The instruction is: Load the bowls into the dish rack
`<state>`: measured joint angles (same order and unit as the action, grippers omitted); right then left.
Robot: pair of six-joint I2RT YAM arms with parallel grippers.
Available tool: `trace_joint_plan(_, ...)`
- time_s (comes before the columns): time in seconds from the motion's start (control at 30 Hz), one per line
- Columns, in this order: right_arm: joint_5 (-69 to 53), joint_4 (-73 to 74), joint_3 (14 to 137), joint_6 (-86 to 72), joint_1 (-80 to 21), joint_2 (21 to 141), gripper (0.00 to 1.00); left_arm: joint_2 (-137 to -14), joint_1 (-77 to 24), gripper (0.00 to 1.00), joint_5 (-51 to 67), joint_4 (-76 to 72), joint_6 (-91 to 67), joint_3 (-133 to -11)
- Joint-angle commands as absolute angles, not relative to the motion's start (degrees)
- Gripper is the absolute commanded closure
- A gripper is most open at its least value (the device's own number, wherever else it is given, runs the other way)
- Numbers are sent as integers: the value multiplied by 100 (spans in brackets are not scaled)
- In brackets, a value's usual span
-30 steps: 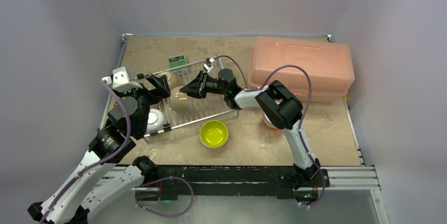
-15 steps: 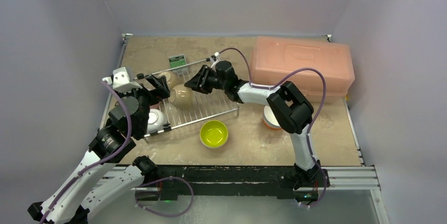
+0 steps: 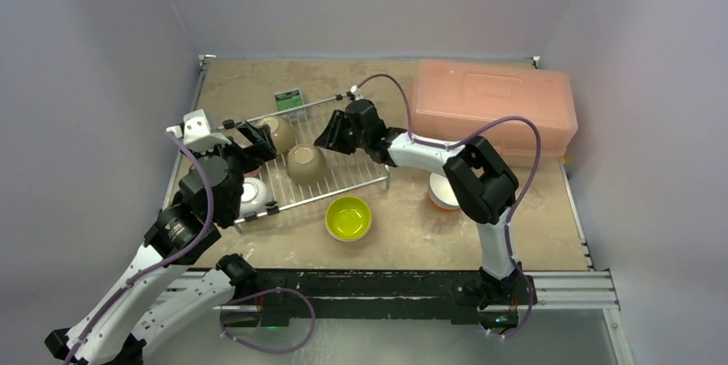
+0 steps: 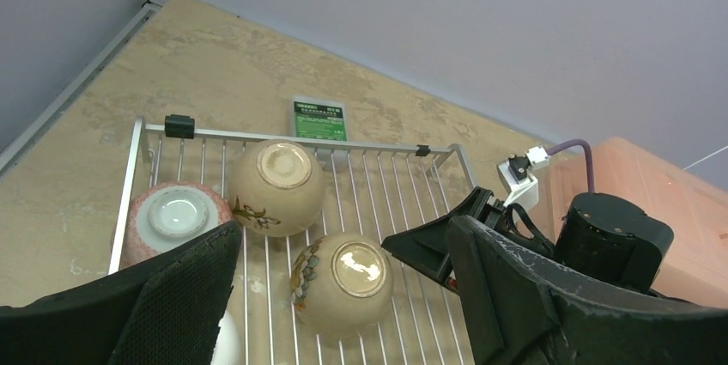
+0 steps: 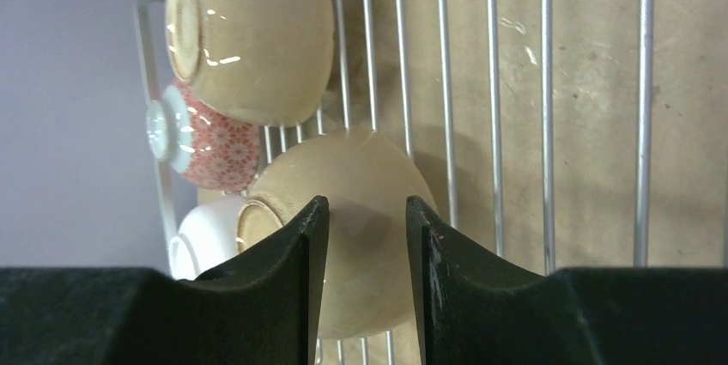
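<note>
Right gripper (image 3: 329, 136), fingers parted and empty, hovers over the dish rack (image 3: 354, 173); left gripper (image 3: 260, 140) gapes wide at its left end. The rack holds four: two beige bowls (image 3: 305, 161), one pink-patterned bowl (image 4: 176, 213), one white bowl (image 3: 250, 194). Two sit on the table (image 3: 532, 210): lime-green bowl (image 3: 348, 217), orange bowl (image 3: 442, 199).

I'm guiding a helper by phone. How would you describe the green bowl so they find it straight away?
Find the silver wire rack on the left half of the table. Just off its near edge, towards the arms, stands the green bowl. It is the only lime-green one, upright on the tabletop, outside the rack.
</note>
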<state>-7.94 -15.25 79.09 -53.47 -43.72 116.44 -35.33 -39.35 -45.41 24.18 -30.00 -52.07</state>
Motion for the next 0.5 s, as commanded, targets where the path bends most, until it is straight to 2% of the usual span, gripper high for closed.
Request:
trace_joint_plan(0.0,47,-610,8242,-4782,-4545,11264,59,-3547,-3927,11,-4639,2459,-3144,-5428)
trace_joint_plan(0.17,501,-447,8243,-4428,-4592,11131,59,-3577,-3924,11,-4644,2469,-3147,-5434)
trace_joint_plan(0.47,156,-137,8720,-3990,-4789,11515,68,-3638,-3922,11,-4663,2483,-3153,-5436)
